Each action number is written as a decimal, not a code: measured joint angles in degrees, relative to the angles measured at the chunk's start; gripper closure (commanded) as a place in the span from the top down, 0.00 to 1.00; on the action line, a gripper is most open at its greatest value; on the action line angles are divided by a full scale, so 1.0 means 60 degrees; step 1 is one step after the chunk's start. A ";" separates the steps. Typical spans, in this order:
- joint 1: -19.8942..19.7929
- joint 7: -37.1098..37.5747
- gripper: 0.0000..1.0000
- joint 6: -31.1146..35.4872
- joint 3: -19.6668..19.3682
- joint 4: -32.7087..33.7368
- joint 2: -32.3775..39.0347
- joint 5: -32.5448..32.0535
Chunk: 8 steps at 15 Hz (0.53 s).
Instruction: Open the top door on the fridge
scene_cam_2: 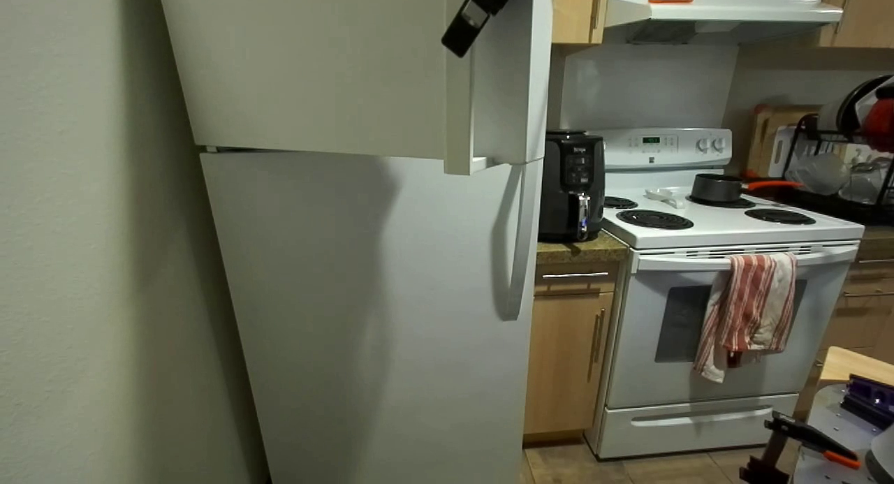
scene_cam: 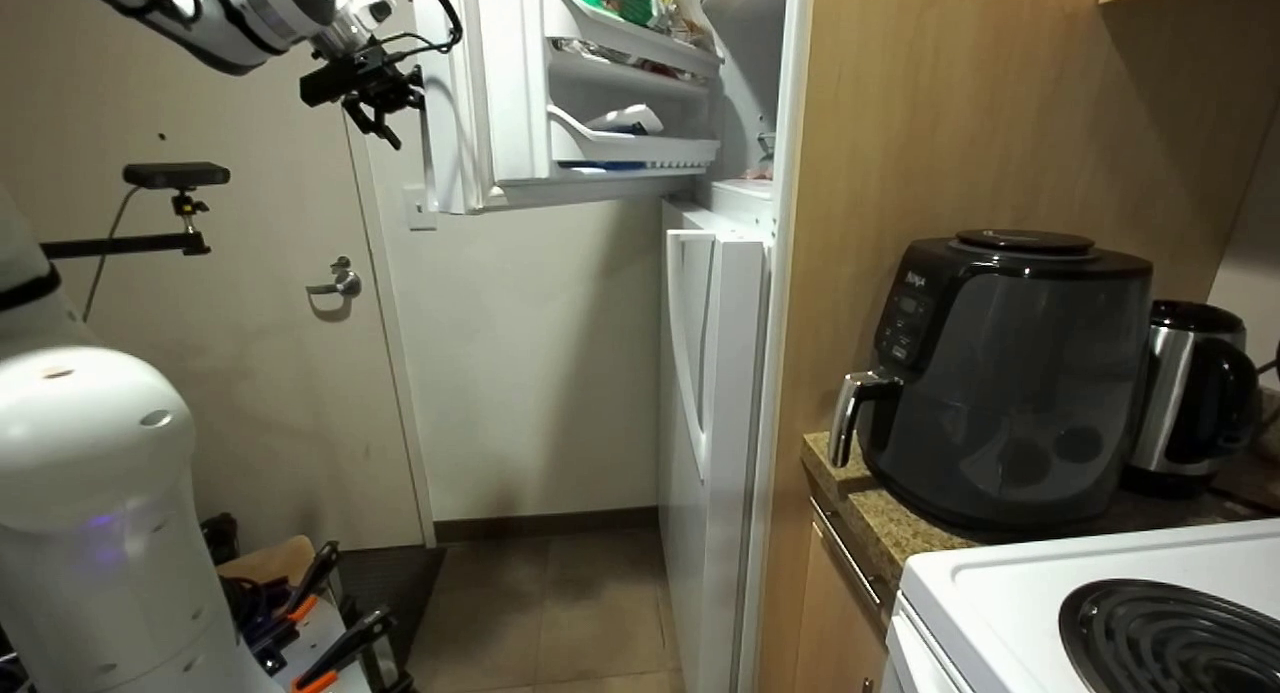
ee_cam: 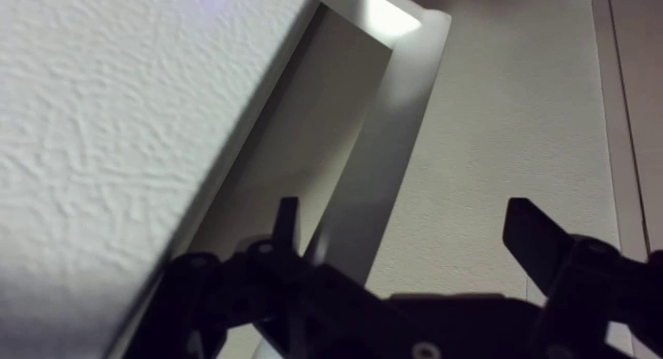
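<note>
The top door (scene_cam: 515, 93) of the fridge (scene_cam: 735, 493) stands open, swung out into the room. Its inner shelf racks hold several items in an exterior view. Its plain outer face (scene_cam_2: 314, 72) shows in an exterior view. My gripper (scene_cam: 407, 111) is at the door's free edge, by the white handle (scene_cam: 429, 153). In the wrist view the gripper (ee_cam: 401, 209) is open, its fingers wide apart. The handle bar (ee_cam: 383, 157) runs between them, nearer the left finger, which overlaps the gap between handle and door. Contact cannot be told. The taller lower door (scene_cam_2: 300, 295) is shut.
A white room door (scene_cam: 270, 373) and wall stand behind the arm. A wooden panel (scene_cam: 850, 123) borders the fridge. A black air fryer (scene_cam: 1010, 393) and kettle (scene_cam: 1185, 403) stand on the counter beside the white stove (scene_cam_2: 733, 316). A camera on a bar (scene_cam: 175, 176) stands near the arm.
</note>
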 measured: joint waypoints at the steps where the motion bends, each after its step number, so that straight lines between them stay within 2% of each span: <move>1: 0.0106 -0.0265 1.00 -0.0126 -0.0163 0.0029 -0.0021 0.0279; 8: 0.0567 -0.2895 1.00 -0.1286 -0.1495 0.0025 -0.0459 0.2508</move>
